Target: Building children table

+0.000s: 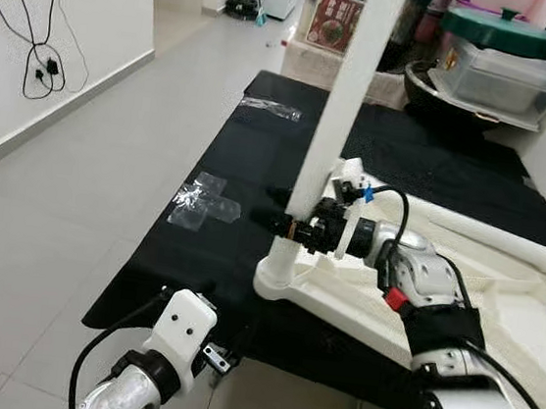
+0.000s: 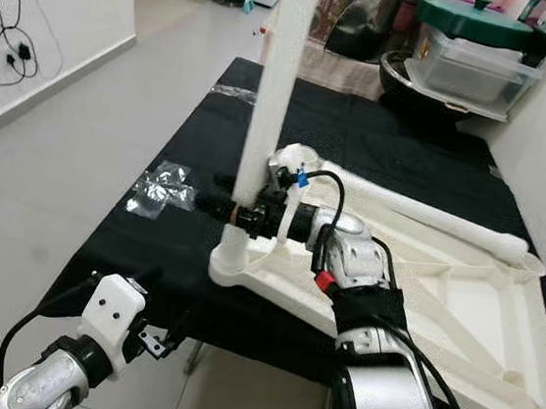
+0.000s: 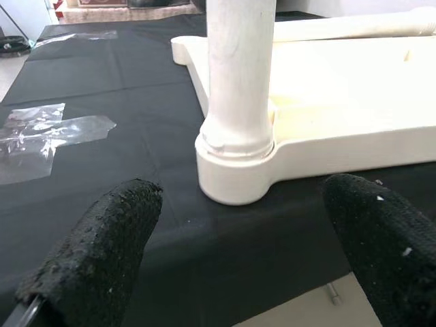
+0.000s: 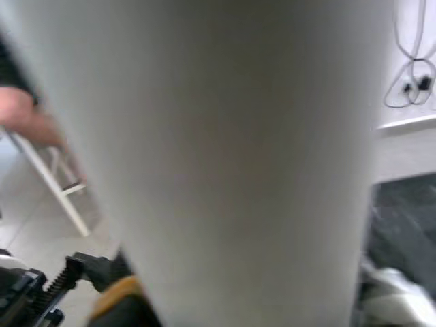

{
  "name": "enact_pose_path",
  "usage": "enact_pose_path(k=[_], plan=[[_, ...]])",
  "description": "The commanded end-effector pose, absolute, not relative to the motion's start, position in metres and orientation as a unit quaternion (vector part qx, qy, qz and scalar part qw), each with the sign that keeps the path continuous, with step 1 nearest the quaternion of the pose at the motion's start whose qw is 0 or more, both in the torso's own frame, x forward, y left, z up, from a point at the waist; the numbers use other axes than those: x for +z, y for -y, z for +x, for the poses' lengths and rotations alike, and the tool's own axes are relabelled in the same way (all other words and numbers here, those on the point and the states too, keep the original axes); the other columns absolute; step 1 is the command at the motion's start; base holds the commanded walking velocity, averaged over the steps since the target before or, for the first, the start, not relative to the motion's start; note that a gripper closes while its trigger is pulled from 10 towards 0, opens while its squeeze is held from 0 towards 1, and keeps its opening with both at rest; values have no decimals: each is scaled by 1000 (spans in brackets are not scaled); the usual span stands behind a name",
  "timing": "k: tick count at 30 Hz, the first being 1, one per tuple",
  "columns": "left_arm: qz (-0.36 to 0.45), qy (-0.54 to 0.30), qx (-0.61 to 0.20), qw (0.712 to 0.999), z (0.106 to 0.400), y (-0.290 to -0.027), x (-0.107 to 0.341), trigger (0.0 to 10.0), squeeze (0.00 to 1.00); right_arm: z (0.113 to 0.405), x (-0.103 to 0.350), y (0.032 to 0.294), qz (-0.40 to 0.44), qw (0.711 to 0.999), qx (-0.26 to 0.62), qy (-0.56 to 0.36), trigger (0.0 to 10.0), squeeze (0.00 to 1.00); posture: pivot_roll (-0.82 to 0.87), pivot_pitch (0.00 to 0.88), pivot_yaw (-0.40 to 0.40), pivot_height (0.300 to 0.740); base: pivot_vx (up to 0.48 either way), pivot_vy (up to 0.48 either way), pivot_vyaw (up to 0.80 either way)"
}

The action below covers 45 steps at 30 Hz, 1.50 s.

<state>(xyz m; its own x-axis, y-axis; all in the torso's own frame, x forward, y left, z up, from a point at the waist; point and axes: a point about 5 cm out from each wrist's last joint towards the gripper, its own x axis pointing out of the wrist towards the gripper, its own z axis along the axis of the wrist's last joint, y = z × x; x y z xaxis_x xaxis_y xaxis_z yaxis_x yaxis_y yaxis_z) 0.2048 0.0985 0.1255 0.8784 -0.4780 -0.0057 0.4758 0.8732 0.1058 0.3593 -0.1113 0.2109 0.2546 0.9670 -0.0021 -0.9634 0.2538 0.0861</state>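
A white table top (image 1: 511, 321) lies upside down on a black-covered surface (image 1: 208, 256). One white leg (image 1: 350, 95) stands upright in the corner socket (image 3: 235, 174) nearest me. My right gripper (image 1: 290, 228) is shut on this leg just above the socket, reaching in from the right. The leg's surface (image 4: 231, 157) is close up and blurred in the right wrist view. A second white leg (image 1: 487, 234) lies along the far side of the table top. My left gripper (image 3: 245, 194) is open, low at the front edge, its black fingers (image 3: 116, 238) wide apart and facing the socket without touching it.
Pieces of clear tape (image 1: 204, 202) stick to the black cover left of the socket, with another clear piece (image 1: 274, 109) farther back. Plastic boxes and a green lid (image 1: 502, 53) stand at the back right. Cables (image 1: 42, 65) hang on the left wall above tiled floor (image 1: 42, 237).
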Motion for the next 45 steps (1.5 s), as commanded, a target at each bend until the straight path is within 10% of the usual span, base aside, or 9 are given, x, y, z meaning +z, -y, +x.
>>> enact_pose_path(k=[1, 17, 31, 32, 33, 34, 39, 40, 45], plan=[[52, 5, -251, 966, 203, -96, 124, 10000, 0, 363, 221, 107, 53, 785, 617, -6, 0, 0, 138, 41, -152, 740, 0, 0, 0], [50, 4, -252, 966, 205, -97, 124, 10000, 0, 385, 189, 141, 53, 996, 78, 8, 0, 0, 116, 53, -139, 740, 0, 0, 0], [54, 4, -253, 966, 205, -97, 124, 10000, 0, 363, 180, 133, 88, 978, -183, -44, 0, 0, 121, 52, -143, 740, 0, 0, 0], [53, 4, -253, 966, 205, -97, 124, 10000, 0, 364, 180, 125, 111, 978, -171, -40, 10000, 0, 122, 52, -143, 740, 0, 0, 0], [53, 4, -253, 966, 205, -97, 124, 10000, 0, 365, 181, 121, 128, 978, -162, -38, 10000, 0, 122, 52, -143, 740, 0, 0, 0], [53, 4, -253, 966, 205, -97, 124, 10000, 0, 367, 187, 113, 152, 981, -122, -14, 10000, 1000, 121, 50, -145, 740, 0, 0, 0], [52, 3, -253, 966, 205, -97, 123, 10000, 0, 368, 207, 113, 139, 985, -86, 56, 10000, 1000, 121, 42, -144, 740, 0, 0, 0], [52, 3, -253, 966, 204, -97, 123, 10000, 0, 370, 212, 116, 140, 985, -65, 73, 10000, 0, 121, 40, -144, 740, 0, 0, 0], [52, 2, -253, 966, 204, -97, 122, 10000, 0, 379, 224, 127, 155, 980, 69, 104, 10000, 0, 120, 32, -144, 740, 0, 0, 0]])
